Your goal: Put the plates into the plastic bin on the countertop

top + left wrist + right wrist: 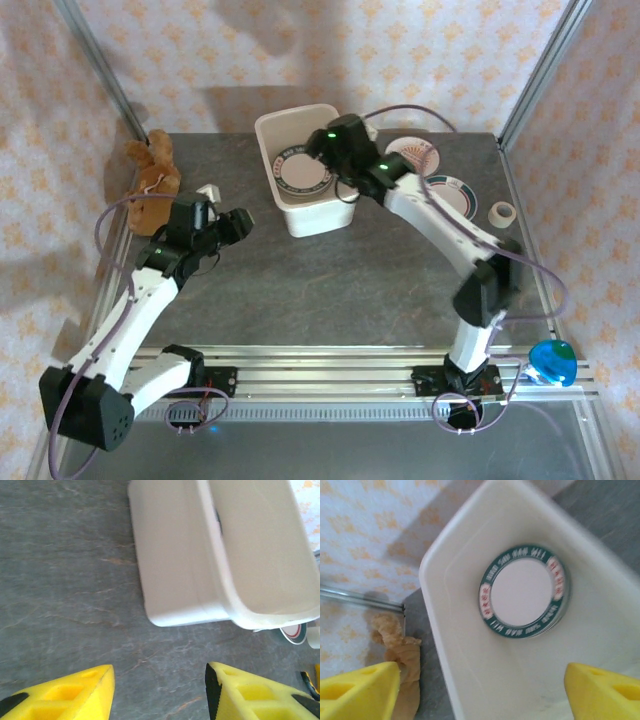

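Inside the plastic bin we find a teal-rimmed plate lying flat. At least two more plates sit on the surface beside it. The right jaws hang released above the bin, and the left jaws are spread, empty, nearby.

top: high up at the near edge, far off, looks down on the whole counter | left wrist: low and close, looks past its yellow fingers at the outer wall of the bin | right wrist: close above, looks down past its fingers into the bin | shared: all three see the bin
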`<state>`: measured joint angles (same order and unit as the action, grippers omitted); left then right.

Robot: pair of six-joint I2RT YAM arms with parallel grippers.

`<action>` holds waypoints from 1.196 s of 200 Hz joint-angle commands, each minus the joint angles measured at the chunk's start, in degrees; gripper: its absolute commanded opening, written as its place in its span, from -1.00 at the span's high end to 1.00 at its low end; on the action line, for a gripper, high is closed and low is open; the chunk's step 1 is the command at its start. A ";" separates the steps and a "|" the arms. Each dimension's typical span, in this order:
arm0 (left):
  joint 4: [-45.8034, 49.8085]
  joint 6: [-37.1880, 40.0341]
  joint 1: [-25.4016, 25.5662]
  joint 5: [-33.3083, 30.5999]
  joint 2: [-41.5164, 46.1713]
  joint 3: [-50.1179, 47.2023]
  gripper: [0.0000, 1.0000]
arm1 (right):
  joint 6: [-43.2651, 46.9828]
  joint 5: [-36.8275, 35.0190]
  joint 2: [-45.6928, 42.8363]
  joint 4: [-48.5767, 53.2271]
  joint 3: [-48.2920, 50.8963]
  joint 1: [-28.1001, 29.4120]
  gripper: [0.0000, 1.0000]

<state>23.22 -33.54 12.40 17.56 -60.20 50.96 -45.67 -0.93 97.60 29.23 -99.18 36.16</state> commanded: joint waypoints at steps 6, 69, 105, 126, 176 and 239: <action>-3.61 1.10 3.20 -0.97 -3.13 5.50 -0.03 | -2.62 -0.14 -11.01 -4.95 15.20 -9.64 -0.36; -4.24 1.90 6.37 -1.29 -7.83 11.29 -0.04 | -10.97 4.27 -23.07 -11.33 39.81 -28.14 0.00; -4.24 1.90 7.63 -2.08 -9.12 12.89 -0.03 | -11.41 4.39 -19.40 -10.67 43.55 -36.21 -0.03; -3.84 1.90 7.81 -2.43 -9.23 13.11 -0.04 | -11.16 5.57 -16.10 -12.48 43.38 -39.00 -0.08; -3.36 1.81 8.07 -4.08 -8.54 12.57 -0.04 | -9.95 11.00 -4.01 -10.09 36.79 -42.04 -0.25; -3.11 0.84 8.07 -6.48 -6.33 10.06 -0.04 | -8.13 10.52 3.70 -8.88 32.03 -42.49 -0.25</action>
<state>19.92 -32.97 19.90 13.74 -68.10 61.98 -55.11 9.93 98.67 19.62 -65.17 -5.85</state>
